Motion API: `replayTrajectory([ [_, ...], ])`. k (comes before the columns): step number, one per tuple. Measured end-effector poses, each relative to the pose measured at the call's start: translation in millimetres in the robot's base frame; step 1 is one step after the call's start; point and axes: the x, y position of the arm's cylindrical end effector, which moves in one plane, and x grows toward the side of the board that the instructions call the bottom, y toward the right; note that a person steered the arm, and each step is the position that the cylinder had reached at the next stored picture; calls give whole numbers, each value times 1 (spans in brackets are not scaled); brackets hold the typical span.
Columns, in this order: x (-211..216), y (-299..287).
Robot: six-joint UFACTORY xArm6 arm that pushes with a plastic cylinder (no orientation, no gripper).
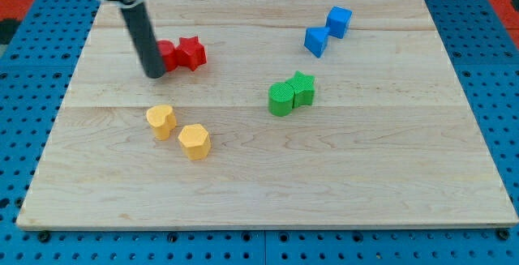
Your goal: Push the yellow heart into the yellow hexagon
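Observation:
The yellow heart [161,121] lies on the wooden board at the view's lower left. The yellow hexagon [195,141] sits just to its lower right, a small gap between them. My tip [154,74] is above the heart, toward the view's top, a short way apart from it. The tip stands right beside the left side of a red block [167,56].
A red star [191,52] touches the red block's right side. A green round block [280,99] and a green star [302,88] sit together at centre right. Two blue blocks [316,40] [339,21] lie at the top right. The wooden board [268,192] rests on a blue pegboard.

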Motion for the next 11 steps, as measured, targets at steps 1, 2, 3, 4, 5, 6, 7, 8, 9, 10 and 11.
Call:
replayTrajectory([
  [1,-3,11],
  [2,6,-38],
  [3,55,-24],
  [4,96,14],
  [5,98,23],
  [6,98,25],
  [7,98,25],
  [8,36,54],
  [9,12,144],
  [10,-3,165],
  [11,-36,207],
])
